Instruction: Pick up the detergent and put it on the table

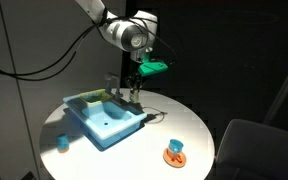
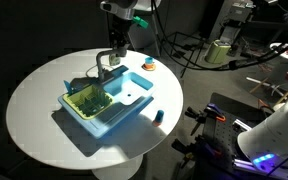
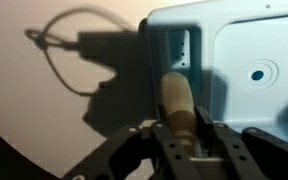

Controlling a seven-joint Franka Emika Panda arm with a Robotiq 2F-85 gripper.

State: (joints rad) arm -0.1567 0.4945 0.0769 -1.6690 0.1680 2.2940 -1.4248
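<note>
**Gripper.** In the wrist view the gripper (image 3: 181, 128) has its jaws pinched on the detergent (image 3: 177, 98). One finger lies on each side of the bottle.

**Detergent.** A slim, pale yellowish bottle held in the jaws, with its narrow end pointing away from the camera. It is held up off the table, near the tray (image 3: 246, 50). Whether it touches the tray cannot be told.

**Tray.** Light blue and rectangular, near the table's centre. An exterior view shows green contents at one end (image 2: 87, 100).

**Table.** The table (image 3: 39, 115) is round and white-topped. The gripper's shadow falls on the bare top beside the tray.

**Other items.** A small light-blue cup (image 1: 62, 143) stands near the table edge, apart from the tray. An orange-and-blue round object (image 1: 175, 153) rests near the edge, well apart from the cup.
</note>
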